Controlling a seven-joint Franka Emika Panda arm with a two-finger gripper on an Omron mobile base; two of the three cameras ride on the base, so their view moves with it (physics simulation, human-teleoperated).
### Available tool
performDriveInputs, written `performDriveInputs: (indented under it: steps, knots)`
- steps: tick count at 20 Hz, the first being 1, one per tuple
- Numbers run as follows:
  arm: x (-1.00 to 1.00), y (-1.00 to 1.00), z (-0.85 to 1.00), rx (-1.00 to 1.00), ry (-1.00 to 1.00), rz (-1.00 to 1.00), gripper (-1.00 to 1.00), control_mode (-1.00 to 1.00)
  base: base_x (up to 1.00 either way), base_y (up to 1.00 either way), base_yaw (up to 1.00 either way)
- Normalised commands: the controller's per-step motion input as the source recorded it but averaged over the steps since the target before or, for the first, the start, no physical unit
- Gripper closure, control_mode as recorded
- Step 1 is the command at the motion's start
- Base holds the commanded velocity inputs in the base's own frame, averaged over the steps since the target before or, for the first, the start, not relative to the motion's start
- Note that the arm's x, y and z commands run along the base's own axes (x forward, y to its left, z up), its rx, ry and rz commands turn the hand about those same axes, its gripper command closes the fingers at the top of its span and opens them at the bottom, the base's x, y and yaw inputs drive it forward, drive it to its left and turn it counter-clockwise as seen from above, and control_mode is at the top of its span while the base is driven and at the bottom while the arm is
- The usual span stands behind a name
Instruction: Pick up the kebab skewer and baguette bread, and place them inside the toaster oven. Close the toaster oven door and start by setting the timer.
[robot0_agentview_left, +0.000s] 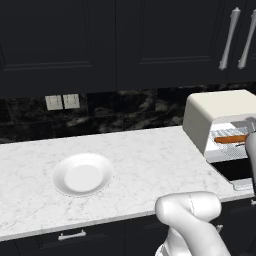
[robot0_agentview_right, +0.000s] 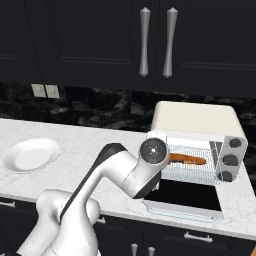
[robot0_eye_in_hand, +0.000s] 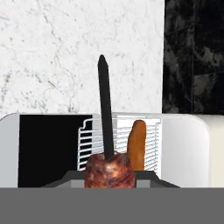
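Claw clamped on skewer at the open oven. Baguette lies on the rack inside. Door lowered. Empty plate far left on tabletop.

Baguette bread on rack inside open toaster oven; kebab skewer in tool.

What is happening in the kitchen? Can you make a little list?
Plate: white plate, nothing on it, on the marble counter
Toaster oven: cream toaster oven with its door folded down open
Baguette: baguette lying on the wire rack inside
Skewer: kebab skewer held above the open oven
Gripper: gripper shut on the skewer's meat end
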Motion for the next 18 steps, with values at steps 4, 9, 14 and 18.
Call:
performDriveInputs:
  steps: [4,9,14,18]
  knots:
    - [0.41,-0.39,-0.19,0.02,0.14,0.09,1.00,-1.00,0.00,0.00,0.00]
    - [0.39,-0.20,-0.60,0.00,0.11,0.11,1.00,-1.00,0.00,0.00,0.00]
    - [0.39,-0.23,-0.30,0.00,0.02,0.05,1.00,-1.00,0.00,0.00,0.00]
    - [0.28,-0.40,-0.19,0.00,0.00,0.00,1.00,-1.00,0.00,0.00,0.00]
